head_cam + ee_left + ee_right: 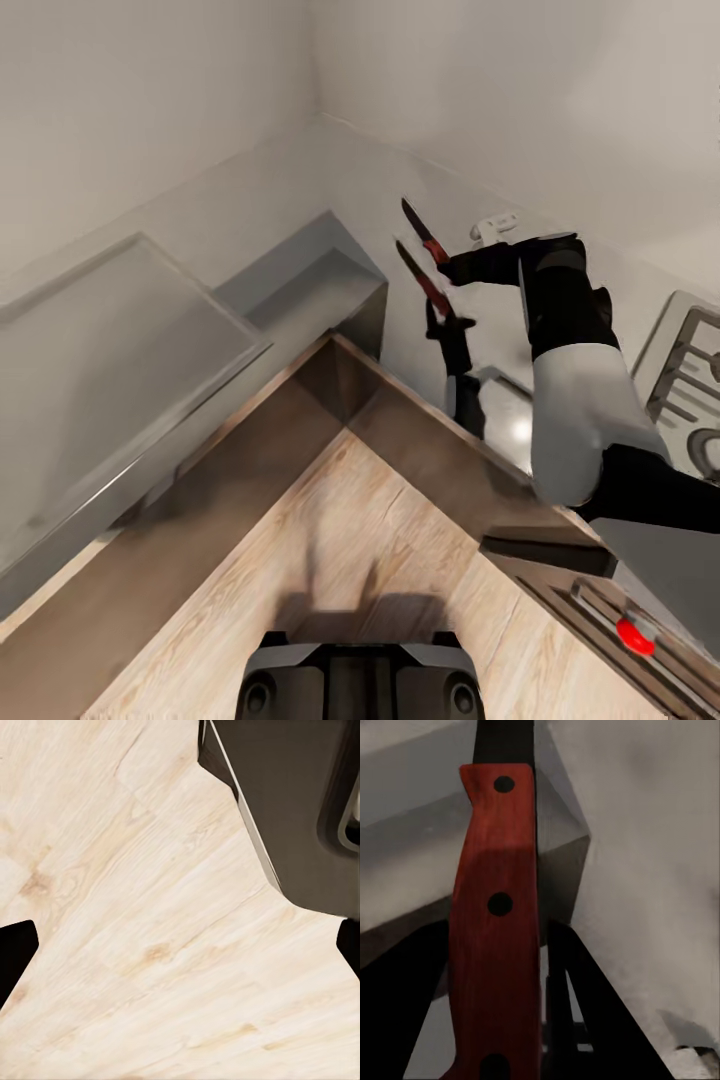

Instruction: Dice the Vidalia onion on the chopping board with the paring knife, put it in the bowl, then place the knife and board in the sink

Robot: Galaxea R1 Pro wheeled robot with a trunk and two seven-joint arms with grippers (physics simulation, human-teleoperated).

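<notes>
My right gripper (462, 265) is shut on the paring knife (428, 240) and holds it above the glossy grey countertop (400, 340) near the room corner. Its dark blade points toward the corner. The slab mirrors the knife and gripper just below them. In the right wrist view the red handle (495, 922) with black rivets sits between the dark fingers (585, 1012). In the left wrist view my left gripper (180, 949) is open over the wooden floor, with nothing between its fingertips (15, 956). The onion, chopping board and bowl are out of view.
A flat grey rimmed panel (100, 340) lies on the left counter run; whether it belongs to the sink I cannot tell. A stove top (690, 390) sits at the right edge. A red knob (635, 635) shows on the dark front below. Dark cabinets (420, 450) meet in a corner over the wood floor (330, 540).
</notes>
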